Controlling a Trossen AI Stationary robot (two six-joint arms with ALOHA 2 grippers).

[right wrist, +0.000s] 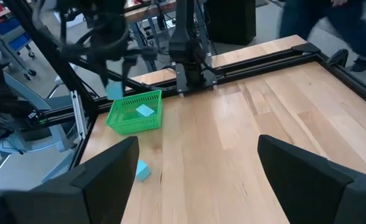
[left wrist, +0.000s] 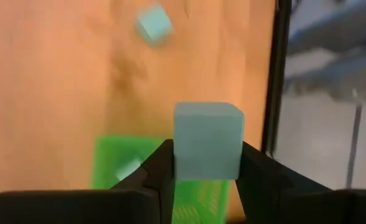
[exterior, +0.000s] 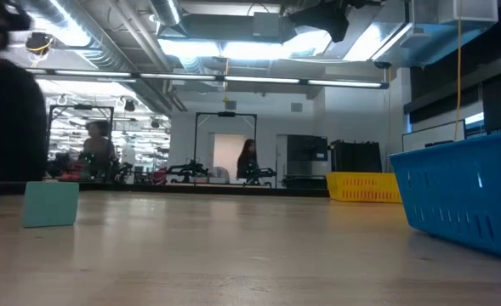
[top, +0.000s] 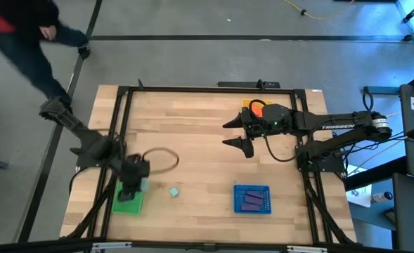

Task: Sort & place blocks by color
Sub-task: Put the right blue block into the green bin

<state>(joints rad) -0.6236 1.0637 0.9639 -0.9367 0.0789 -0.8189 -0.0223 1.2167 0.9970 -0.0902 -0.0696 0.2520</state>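
Note:
My left gripper is shut on a pale mint-green cube above the right edge of the green tray. One mint block lies in that tray. Another mint block lies on the table to the tray's right; it also shows in the low view. My right gripper is open and empty above the table's far middle. Purple blocks lie in the blue tray. An orange block shows in the yellow tray, partly under the right arm. My left gripper pinches the mint cube by two opposite side faces between its two fingers, low on the cube. The fingers point down from above. The cube sits upright and is lifted clear above the green tray, as the right wrist view also shows.
A black frame runs along the table's edges. A dark cable loop lies beside the left arm. A person moves beyond the table's far left corner. Bare wood lies between the trays.

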